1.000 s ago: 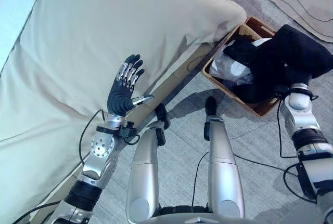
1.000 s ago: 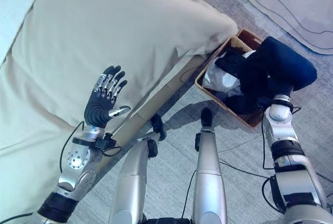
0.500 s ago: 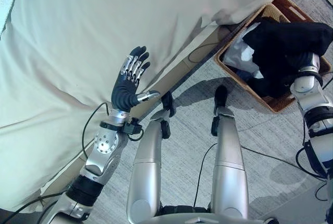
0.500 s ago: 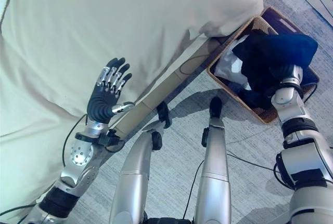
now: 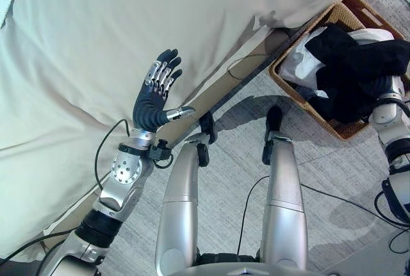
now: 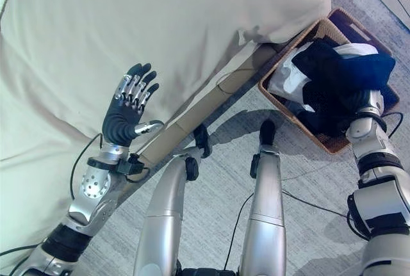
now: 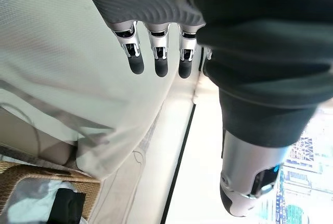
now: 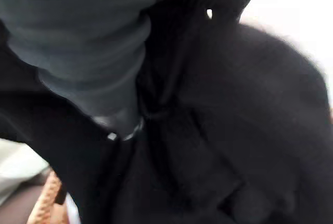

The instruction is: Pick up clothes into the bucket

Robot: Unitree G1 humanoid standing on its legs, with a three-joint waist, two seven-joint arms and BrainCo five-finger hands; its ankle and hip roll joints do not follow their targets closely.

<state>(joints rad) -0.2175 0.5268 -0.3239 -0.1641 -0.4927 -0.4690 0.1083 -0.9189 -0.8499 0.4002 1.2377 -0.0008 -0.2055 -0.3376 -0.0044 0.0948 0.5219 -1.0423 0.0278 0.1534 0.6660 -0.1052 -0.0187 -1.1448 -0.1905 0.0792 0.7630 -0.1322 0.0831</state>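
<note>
Black cloth is what I see at the end of my right arm: the dark garment (image 5: 359, 74) lies heaped on top of the wicker basket (image 6: 291, 52), over a white garment (image 5: 301, 64) that is already inside. The right robot hand (image 8: 99, 52) is buried under this dark cloth, so I cannot tell if its fingers grip the cloth or have let it go. The basket stands on the grey carpet (image 5: 320, 173), just beside the corner of the bed (image 5: 128, 32). The left robot hand (image 5: 155, 97) is raised over the edge of the bed with its fingers (image 7: 158, 52) straight and spread, and it holds nothing. I judge that the step in hand is to lay the dark garment down into the basket. To do it well, I would lower the right wrist more toward the middle of the basket and only then loosen the fingers, then lift the hand straight up, slowly, so that no fold hangs on a finger and comes out again. The garment is crumpled, so it has no clear front, but its long axis seems to run across the basket toward the far right corner. One part reaches the right rim there, so I would watch that it does not slide over onto the carpet.
</note>
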